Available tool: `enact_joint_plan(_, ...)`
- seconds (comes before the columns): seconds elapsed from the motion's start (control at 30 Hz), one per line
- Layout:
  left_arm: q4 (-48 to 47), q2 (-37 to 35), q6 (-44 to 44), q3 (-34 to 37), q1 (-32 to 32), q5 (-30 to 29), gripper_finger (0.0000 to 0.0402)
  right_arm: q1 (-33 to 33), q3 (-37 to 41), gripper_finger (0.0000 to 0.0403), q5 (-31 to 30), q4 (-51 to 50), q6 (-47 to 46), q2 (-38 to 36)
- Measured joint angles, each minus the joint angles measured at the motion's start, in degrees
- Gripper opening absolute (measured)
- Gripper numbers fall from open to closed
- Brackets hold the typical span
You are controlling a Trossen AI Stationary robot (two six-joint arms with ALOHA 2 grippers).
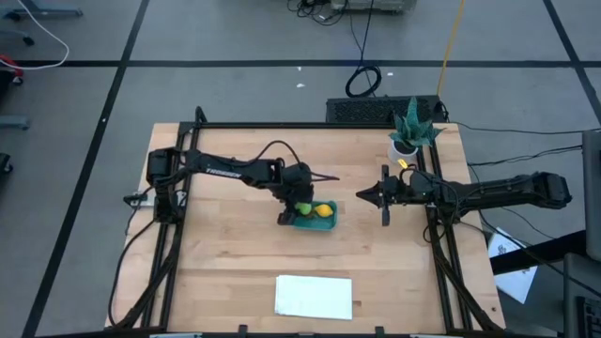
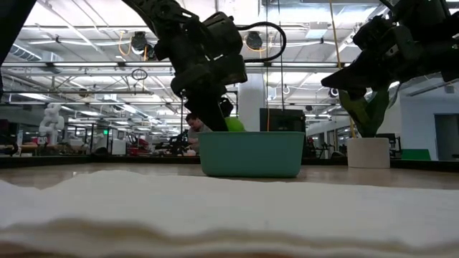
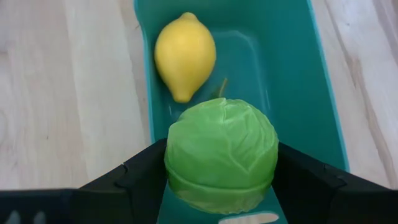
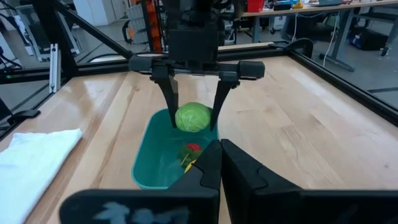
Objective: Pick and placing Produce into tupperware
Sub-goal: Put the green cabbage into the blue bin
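Left gripper [image 1: 300, 208] over the left end of the teal tub [image 1: 326, 223], fingers [image 4: 166, 93] clamped round the green ball [image 4: 193, 117], lemon [image 1: 322, 210] filling the tub's right half, bare tabletop [image 1: 225, 253] lower left, white sheet [image 1: 314, 296] at bottom centre, potted plant [image 1: 410, 131] upper right.

Left gripper [image 4: 194, 106] pointing down, fingers spread wide; right gripper [image 1: 362, 195] closed, apparently idle at table's right

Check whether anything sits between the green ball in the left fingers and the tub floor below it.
A red and green item does. The left gripper holds the green ball over the teal tub; the lemon lies farther along the tub, apart from the ball, and the red and green item lies on the floor beneath it.
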State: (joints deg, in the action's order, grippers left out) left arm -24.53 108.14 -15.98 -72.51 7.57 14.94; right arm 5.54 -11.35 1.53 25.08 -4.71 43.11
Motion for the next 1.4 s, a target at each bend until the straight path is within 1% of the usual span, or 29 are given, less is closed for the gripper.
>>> enact_joint_plan(0.23, 0.20, 0.00, -3.88, 0.00, -0.63, 0.00, 0.0257, 0.00, 0.00, 0.0000, -0.01, -0.02, 0.00, 0.00)
enact_joint_plan(0.6, 0.82, 0.00, -5.04, 0.00, -0.63, 0.03, 0.0257, 0.00, 0.00, 0.0000, -0.01, -0.02, 0.00, 0.00)
enact_joint_plan(0.77, 0.64, 0.00, -5.50, 0.00, -0.73, 3.40, 0.0257, -0.01, 0.00, 0.0000, -0.01, -0.02, 0.00, 0.00)
enact_joint_plan(0.9, 0.96, 0.00, -5.54, 0.00, -0.96, 3.30, 0.0257, -0.02, 0.00, 0.0000, -0.01, -0.02, 0.00, 0.00)
enact_joint_plan(1.0, 1.48, 0.86, -5.95, 0.00, -0.96, 2.37, 0.0257, -0.02, 0.00, 0.0000, -0.01, -0.02, 0.00, 0.00)
enact_joint_plan(1.13, 1.61, 2.40, -6.39, 0.07, -0.93, -1.11, 0.0257, -0.02, 0.00, 0.0000, 0.00, -0.01, 0.00, 0.00)
enact_joint_plan(1.4, 1.52, 3.51, -8.02, 0.04, -0.91, -1.46, 0.0257, -0.02, 0.00, 0.0000, -0.01, 0.23, 0.00, 0.09)
